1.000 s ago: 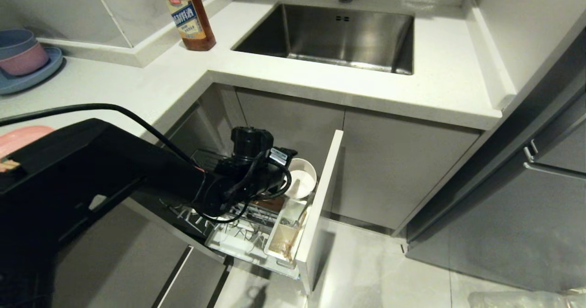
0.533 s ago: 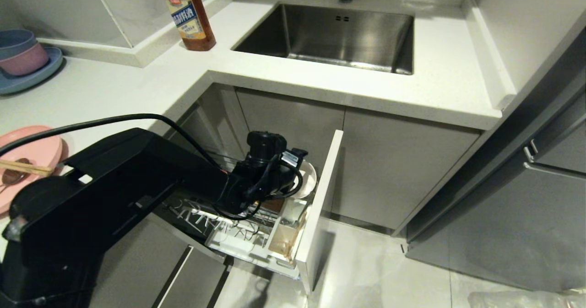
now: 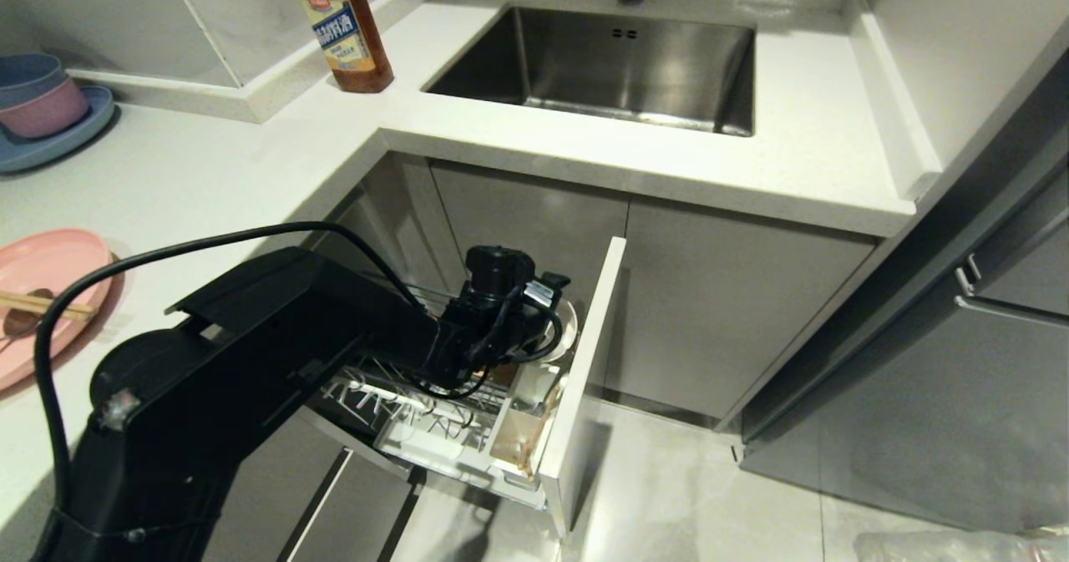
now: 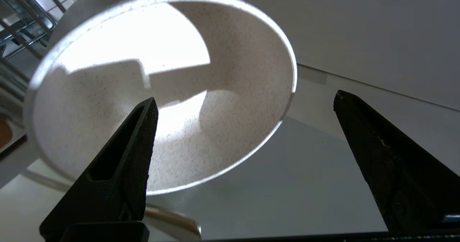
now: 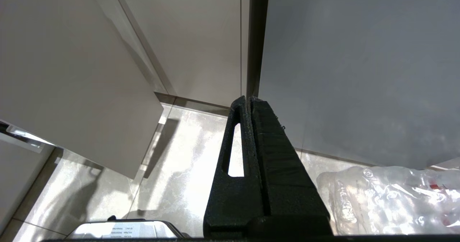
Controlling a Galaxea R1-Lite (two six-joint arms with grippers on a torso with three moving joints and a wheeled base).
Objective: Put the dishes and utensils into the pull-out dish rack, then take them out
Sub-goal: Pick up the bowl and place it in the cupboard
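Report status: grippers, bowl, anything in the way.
Left gripper open at the bowl, one finger inside the rim. Bowl stands tilted in the dish rack. Right gripper shut, parked. Nothing blocking.

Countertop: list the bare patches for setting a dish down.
Bare countertop between the pink plate, blue plate and bottle; also right of the sink. Crowded: the rack, with the cream bowl and left hand.

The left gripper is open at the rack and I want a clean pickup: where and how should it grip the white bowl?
Pinch the cream-white bowl at its rim, one finger inside and one outside, entering from the open mouth side. It stands tilted on edge in the pull-out dish rack, mouth facing the open left gripper.
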